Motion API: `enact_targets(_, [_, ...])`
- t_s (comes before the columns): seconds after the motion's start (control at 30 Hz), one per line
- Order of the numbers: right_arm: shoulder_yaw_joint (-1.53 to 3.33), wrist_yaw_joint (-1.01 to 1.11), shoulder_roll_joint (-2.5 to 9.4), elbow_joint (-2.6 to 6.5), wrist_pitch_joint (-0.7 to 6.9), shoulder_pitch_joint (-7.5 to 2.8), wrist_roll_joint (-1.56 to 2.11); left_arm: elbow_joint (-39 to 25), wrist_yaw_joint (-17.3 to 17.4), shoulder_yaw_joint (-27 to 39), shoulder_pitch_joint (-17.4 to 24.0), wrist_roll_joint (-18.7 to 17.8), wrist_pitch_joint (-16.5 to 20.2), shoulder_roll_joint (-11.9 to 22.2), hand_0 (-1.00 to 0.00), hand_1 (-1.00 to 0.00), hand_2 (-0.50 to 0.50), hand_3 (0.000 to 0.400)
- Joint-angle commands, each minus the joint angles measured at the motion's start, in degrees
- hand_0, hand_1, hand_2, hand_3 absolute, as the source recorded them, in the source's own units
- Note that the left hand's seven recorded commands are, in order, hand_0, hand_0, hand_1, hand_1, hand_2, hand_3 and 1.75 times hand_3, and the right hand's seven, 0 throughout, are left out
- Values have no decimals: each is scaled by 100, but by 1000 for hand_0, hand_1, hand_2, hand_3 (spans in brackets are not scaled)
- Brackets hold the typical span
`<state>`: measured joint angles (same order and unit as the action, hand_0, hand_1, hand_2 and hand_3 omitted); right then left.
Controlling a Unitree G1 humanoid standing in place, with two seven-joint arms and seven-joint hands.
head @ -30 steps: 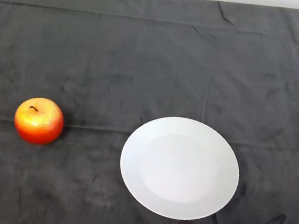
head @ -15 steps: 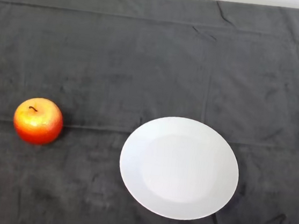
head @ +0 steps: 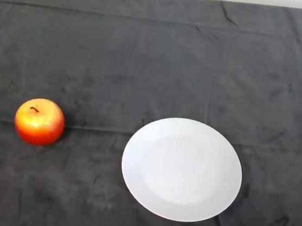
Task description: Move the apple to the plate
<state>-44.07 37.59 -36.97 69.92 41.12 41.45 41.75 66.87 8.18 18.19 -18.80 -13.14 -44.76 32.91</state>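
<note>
Item: round red-and-orange apple [head: 39, 121], unmoved over the last second, stem up at nine o'clock of the empty white plate [head: 181, 169], well apart; hand unseen, state unknowable; transfer unstarted.

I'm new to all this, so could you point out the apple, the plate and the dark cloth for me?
apple [head: 39, 121], head view, middle of its red-orange skin.
plate [head: 181, 169], head view, bare white centre.
dark cloth [head: 146, 58], head view, bare stretch behind both.
</note>
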Motion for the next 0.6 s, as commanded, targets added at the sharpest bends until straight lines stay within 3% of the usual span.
enact_targets(0.03, [-85, 20, -117, -17, -25, 61, 95, -288, 102, -175, -153, 114, -134, -29, 0, 0, 0, 0])
enact_targets(0.6, [-86, 15, -111, -31, -26, 56, 96, -558, 67, -747, -298, 739, -63, -463, 0, 0, 0, 0])
